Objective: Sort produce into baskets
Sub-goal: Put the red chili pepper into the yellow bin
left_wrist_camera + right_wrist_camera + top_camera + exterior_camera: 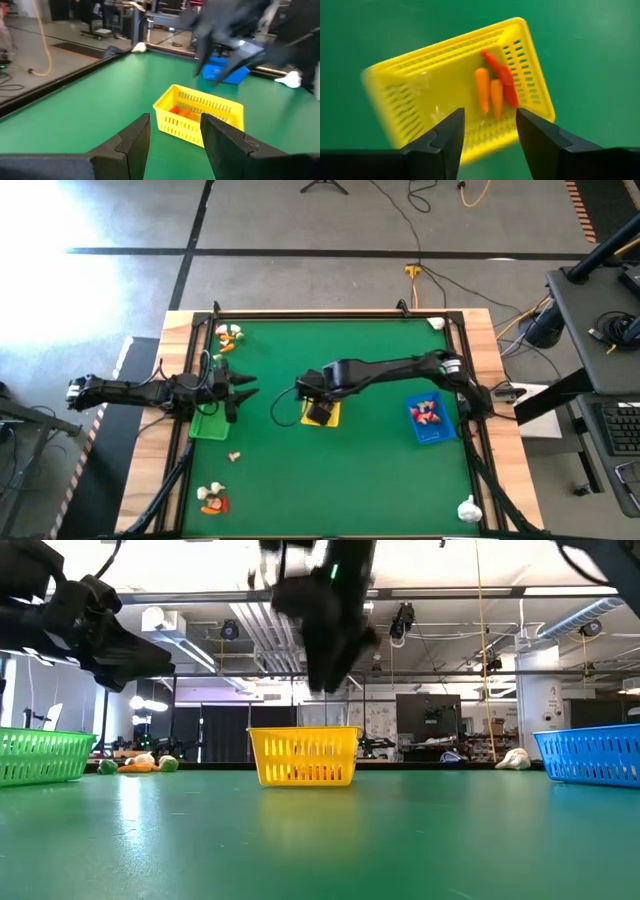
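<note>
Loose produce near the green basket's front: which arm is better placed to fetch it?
Likely left: its claw hangs open by the green basket, near that produce. The right claw is over the yellow basket.

The green table [340, 480] carries 3 baskets, green [208, 423], yellow [322, 416], blue [427, 420], plus scattered produce [212, 500].

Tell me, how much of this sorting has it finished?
Partly done. The yellow basket already holds two orange carrots and a red piece, and the blue basket holds red-and-white pieces. The right gripper hangs open and empty above the yellow basket; the left gripper, also open, waits by the green basket. Left: loose pieces at the far-left corner, the near-left corner, and white ones along the right edge.
</note>
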Available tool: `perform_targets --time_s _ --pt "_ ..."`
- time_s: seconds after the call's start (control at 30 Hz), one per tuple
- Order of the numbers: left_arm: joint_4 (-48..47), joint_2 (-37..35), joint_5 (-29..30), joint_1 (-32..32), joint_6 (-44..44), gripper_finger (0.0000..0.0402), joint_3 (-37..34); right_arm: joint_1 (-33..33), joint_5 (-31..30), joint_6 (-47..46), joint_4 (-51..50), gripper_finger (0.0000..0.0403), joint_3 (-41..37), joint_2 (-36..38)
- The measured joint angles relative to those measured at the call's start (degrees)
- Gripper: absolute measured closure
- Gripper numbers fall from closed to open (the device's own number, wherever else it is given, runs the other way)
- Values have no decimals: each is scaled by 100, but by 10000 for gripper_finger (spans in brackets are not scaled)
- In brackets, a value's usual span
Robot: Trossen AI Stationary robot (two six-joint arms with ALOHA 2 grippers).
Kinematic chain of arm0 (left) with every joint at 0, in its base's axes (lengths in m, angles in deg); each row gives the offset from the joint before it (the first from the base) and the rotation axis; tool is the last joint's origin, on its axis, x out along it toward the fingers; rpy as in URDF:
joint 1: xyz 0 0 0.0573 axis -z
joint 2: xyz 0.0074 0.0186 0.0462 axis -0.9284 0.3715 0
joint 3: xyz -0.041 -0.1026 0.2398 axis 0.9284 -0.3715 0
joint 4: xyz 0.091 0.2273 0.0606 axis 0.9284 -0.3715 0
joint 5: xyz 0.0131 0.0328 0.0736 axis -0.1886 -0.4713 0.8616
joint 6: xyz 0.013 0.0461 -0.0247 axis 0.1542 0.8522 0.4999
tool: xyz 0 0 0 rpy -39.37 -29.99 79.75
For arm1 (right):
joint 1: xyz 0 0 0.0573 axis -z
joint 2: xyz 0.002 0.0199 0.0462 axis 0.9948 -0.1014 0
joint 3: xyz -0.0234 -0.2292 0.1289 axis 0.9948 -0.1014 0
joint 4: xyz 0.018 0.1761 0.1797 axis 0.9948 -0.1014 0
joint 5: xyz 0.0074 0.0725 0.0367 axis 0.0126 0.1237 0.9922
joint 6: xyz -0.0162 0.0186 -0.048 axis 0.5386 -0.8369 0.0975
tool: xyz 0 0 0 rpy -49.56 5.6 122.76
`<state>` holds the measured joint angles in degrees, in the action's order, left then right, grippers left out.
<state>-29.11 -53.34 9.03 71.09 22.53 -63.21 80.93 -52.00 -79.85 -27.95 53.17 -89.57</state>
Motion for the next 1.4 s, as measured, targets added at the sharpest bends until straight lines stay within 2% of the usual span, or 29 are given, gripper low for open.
perform_targets --time_s 0.17,0.23,0.37,0.43,0.53,0.67,0.73,0.9,1.07,1.13,1.23,1.33,1.4 --pt "14 9 44 0 -165 243 -2 -730 -398 130 -68 216 -53 574" --pt "80 10 -58 6 -977 243 0 -1078 -648 31 -103 217 -130 787" --pt "367 11 -123 2 -3265 243 0 -1779 -1440 -846 -226 225 -467 1107" --pt "471 38 104 2 -3722 243 0 -2075 -1783 -1370 -325 228 -679 1200" --pt "904 147 116 10 -3789 243 -3 -2374 -2069 -2071 -479 231 -996 1281" --pt "2612 487 -335 100 -3755 243 0 -2500 -2396 -2548 -672 229 -1309 1292" --pt "3102 721 -354 182 -3755 243 0 -2483 -2551 -2556 -697 226 -1399 1292" --pt "3199 1388 -351 549 -4250 243 244 -2424 -2904 -2457 -807 218 -1416 1372" --pt "3218 2407 -286 1368 -4277 243 1022 -2491 -3476 -2244 -887 215 -1415 1655" --pt "3162 2882 -241 1715 -4241 243 1388 -2498 -3616 -2068 -892 216 -1415 1761" --pt "2639 3549 -313 2238 -4351 243 1990 -2493 -3494 -1606 -946 215 -1415 1952" --pt "1310 4114 -612 2756 -4958 243 2722 -2514 -3197 -1283 -1024 216 -1415 2162" --pt "55 4477 -859 3108 -5610 243 3267 -2526 -2832 -1471 -1163 218 -1415 2302"
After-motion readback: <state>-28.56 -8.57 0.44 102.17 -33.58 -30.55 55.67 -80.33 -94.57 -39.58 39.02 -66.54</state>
